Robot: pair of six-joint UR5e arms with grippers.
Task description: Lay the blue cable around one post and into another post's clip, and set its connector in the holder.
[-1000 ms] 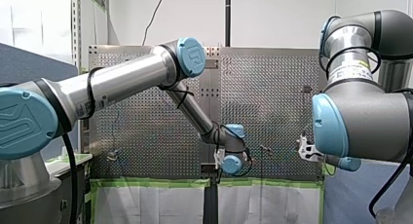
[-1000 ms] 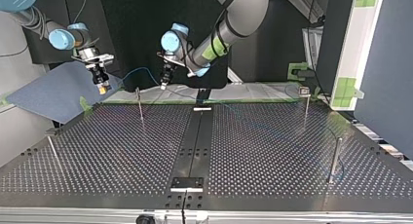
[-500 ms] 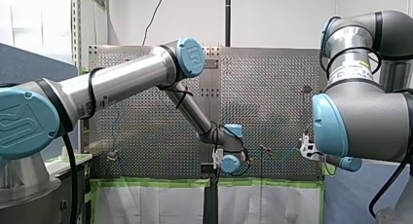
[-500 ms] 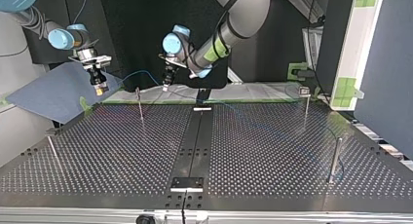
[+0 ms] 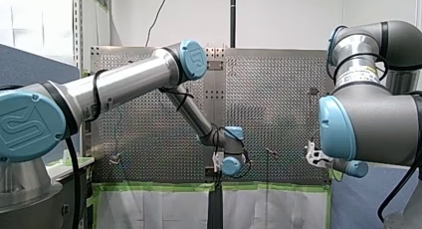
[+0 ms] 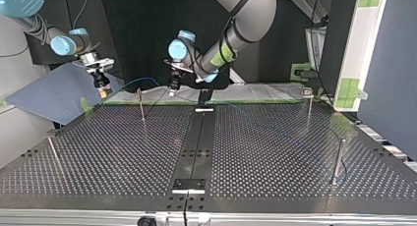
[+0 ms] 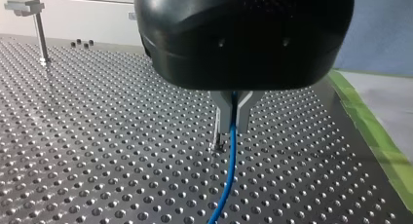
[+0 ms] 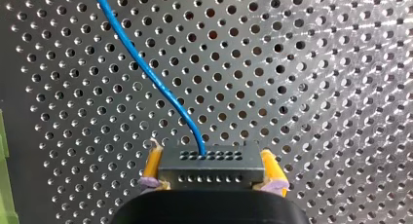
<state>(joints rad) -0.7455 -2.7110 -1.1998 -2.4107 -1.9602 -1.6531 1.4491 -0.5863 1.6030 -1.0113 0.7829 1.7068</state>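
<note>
One thin blue cable (image 8: 146,68). Its one black, hole-dotted block connector (image 8: 210,170) is clamped by right pincer (image 8: 210,159), two yellow pads (image 8: 152,163). Left pincer (image 7: 233,118), two metal fingers (image 7: 219,119), pinches the cable above perforated metal counter (image 7: 97,160). Four slim posts (image 6: 141,105).

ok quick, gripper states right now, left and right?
Left gripper: shut on the blue cable.
Right gripper: shut on the connector, one yellow pad on each side.
</note>
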